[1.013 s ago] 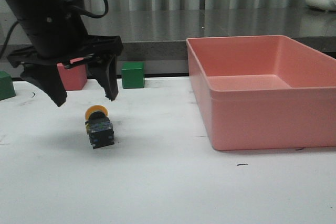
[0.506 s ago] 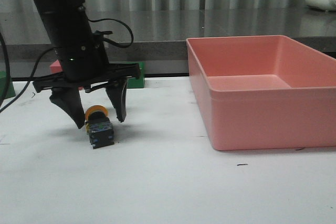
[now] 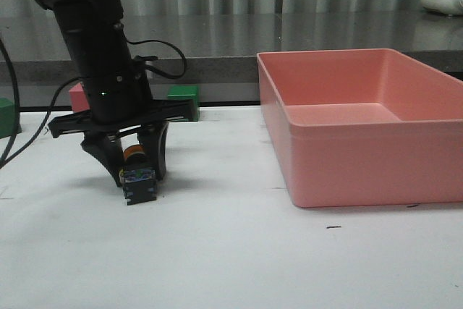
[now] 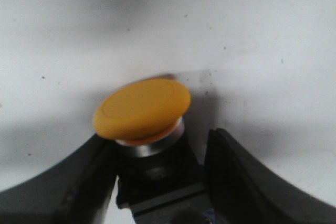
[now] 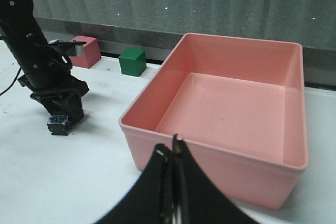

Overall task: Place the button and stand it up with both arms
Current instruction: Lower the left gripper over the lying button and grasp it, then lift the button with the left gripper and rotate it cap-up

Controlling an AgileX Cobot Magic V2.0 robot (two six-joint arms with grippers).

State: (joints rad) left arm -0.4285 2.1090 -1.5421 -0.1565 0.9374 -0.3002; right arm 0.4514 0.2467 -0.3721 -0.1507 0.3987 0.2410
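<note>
The button (image 3: 139, 184) lies on its side on the white table, yellow cap toward the back and black base toward the front. My left gripper (image 3: 139, 177) reaches down over it, one finger on each side of the black base. In the left wrist view the yellow cap (image 4: 142, 108) and silver collar sit just beyond the fingers (image 4: 236, 177), which press the base from both sides. My right gripper (image 5: 170, 153) is shut and empty, hovering near the pink bin's front wall. The right wrist view also shows the button (image 5: 59, 124) under the left arm (image 5: 42, 72).
A large pink bin (image 3: 333, 54) stands on the right half of the table; it also shows in the right wrist view (image 5: 210, 156). A pink cube (image 3: 76, 95) and a green cube (image 3: 184, 93) sit behind the left arm. Another green cube (image 3: 7, 117) is at the far left edge.
My left gripper came down from above the button with jaws wide, then lowered around it and closed onto its base. The button has not moved.
</note>
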